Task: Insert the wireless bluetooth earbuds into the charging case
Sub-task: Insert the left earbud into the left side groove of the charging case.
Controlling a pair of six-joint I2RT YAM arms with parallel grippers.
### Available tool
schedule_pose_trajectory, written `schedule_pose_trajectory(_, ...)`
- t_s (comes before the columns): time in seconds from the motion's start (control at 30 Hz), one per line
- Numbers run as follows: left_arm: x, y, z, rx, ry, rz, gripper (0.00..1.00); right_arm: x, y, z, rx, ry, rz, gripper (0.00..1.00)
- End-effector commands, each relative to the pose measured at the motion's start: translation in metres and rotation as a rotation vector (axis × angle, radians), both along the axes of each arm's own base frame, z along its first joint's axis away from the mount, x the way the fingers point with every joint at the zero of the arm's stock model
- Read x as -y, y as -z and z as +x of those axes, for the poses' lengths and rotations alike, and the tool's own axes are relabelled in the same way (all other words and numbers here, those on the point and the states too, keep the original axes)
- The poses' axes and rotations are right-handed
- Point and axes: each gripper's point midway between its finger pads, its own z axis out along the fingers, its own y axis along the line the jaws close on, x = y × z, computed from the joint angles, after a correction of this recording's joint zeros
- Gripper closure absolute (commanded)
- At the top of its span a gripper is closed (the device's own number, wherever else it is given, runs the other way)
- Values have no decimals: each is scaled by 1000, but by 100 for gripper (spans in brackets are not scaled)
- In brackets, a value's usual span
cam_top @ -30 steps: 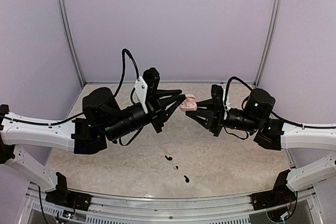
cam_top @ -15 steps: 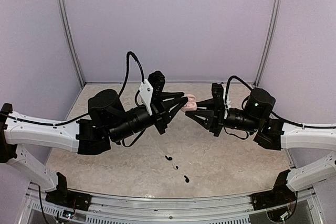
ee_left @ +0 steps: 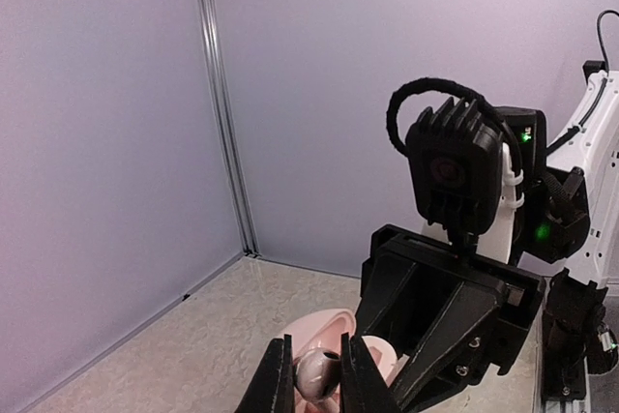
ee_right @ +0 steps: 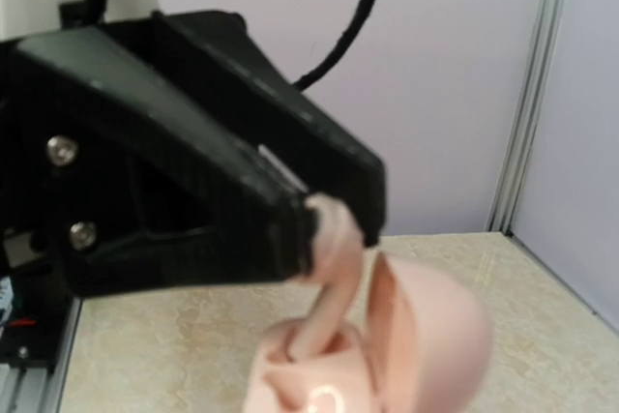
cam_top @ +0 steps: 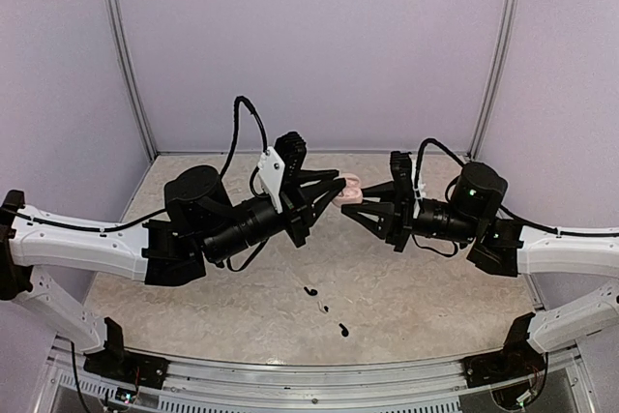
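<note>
The charging case (cam_top: 351, 190) is pale pink and round, with its lid (ee_right: 430, 331) hinged open. It hangs above the table between the two arms, and my right gripper (cam_top: 358, 202) is shut on it. My left gripper (ee_left: 317, 380) is shut on one pink earbud (ee_left: 319, 370), pinching its rounded head. In the right wrist view the earbud (ee_right: 336, 244) points stem-down, and the stem tip is inside a socket of the case base (ee_right: 305, 384). The left fingers (ee_right: 193, 210) loom just above the case. No other earbud shows.
Three small black bits (cam_top: 309, 291) (cam_top: 323, 309) (cam_top: 343, 330) lie on the beige tabletop near the front, below the arms. Lilac walls with metal corner posts (cam_top: 131, 74) close the cell on three sides.
The left arm has pushed a little to the right, bringing the earbud up to the open case. The right arm and the case have stayed put.
</note>
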Motion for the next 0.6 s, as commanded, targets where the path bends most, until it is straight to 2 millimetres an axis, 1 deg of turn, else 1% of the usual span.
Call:
schedule_pose_trajectory(0.0, 4, -10, -2, 15, 9, -26, 94, -2, -30, 4, -28, 18, 88, 100)
schedule_pose_trajectory(0.17, 6, -8, -3, 11, 18, -26, 93, -3, -32, 7, -56, 22, 107, 100)
schedule_pose_trajectory(0.27, 8, -4, -3, 6, 25, -16, 93, -4, -33, 9, -69, 27, 112, 100)
schedule_pose_trajectory(0.43, 7, 3, -1, -9, 12, -5, 93, -1, -39, 12, -67, 49, 129, 100)
schedule_pose_trajectory(0.57, 7, 11, -1, -25, 14, 10, 90, 0, -40, 13, -59, 58, 126, 100)
